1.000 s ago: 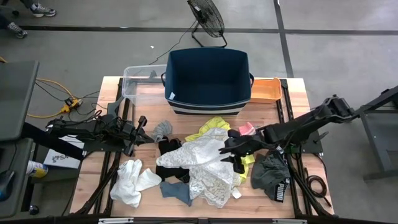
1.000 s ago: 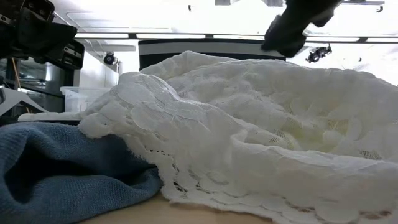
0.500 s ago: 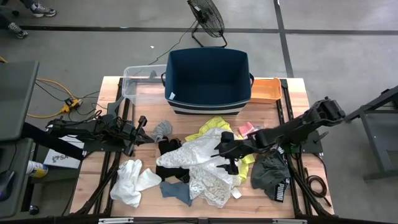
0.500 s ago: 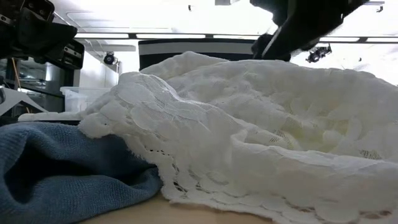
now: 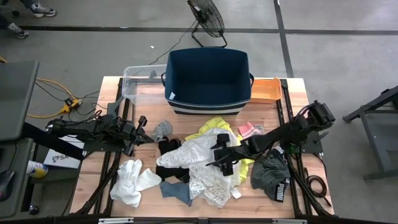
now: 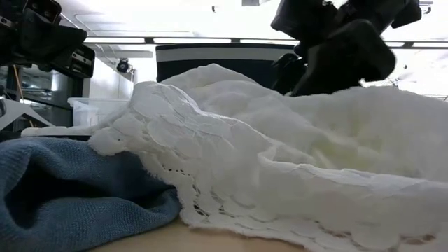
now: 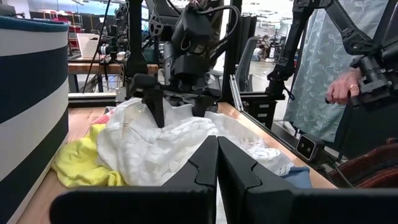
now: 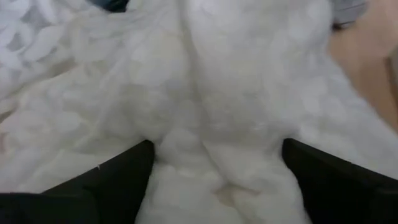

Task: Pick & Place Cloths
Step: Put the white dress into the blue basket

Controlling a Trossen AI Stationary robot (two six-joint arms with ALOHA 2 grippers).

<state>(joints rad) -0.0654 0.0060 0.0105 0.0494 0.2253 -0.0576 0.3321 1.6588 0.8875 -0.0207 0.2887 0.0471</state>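
A heap of cloths covers the table's middle: white lace fabric [image 5: 198,163] on top, a neon yellow shirt [image 5: 215,124] behind it, black [image 5: 168,147], grey [image 5: 163,129], white [image 5: 130,180] and blue [image 5: 176,191] socks to its left, and dark grey shorts [image 5: 270,174] to its right. My right gripper [image 5: 220,156] is open and lowered onto the lace [image 8: 211,93]. Over the table's left part my left gripper [image 5: 142,129] is shut, clear of the cloths, with nothing between its fingers [image 7: 217,168]. My right gripper has its open fingers [image 7: 155,107] sunk into the top of the white lace fabric, slanting down from the table's right. A raised fold of lace [image 8: 214,165] stands between the two fingers [image 8: 118,177]. The lace lies on the heap, dented under the fingers.
A navy tub [image 5: 208,74] stands at the far middle, with a clear plastic box [image 5: 138,81] to its left and a small orange tray [image 5: 266,89] to its right. A pink piece [image 5: 247,129] lies by the yellow shirt. A person's hand [image 7: 342,87] shows beyond the table.
My right gripper has gone toward the table's left and down onto the white lace, and its fingers have opened wider. The top of the lace has sunk and bunched under it; the remaining cloths lie as before.
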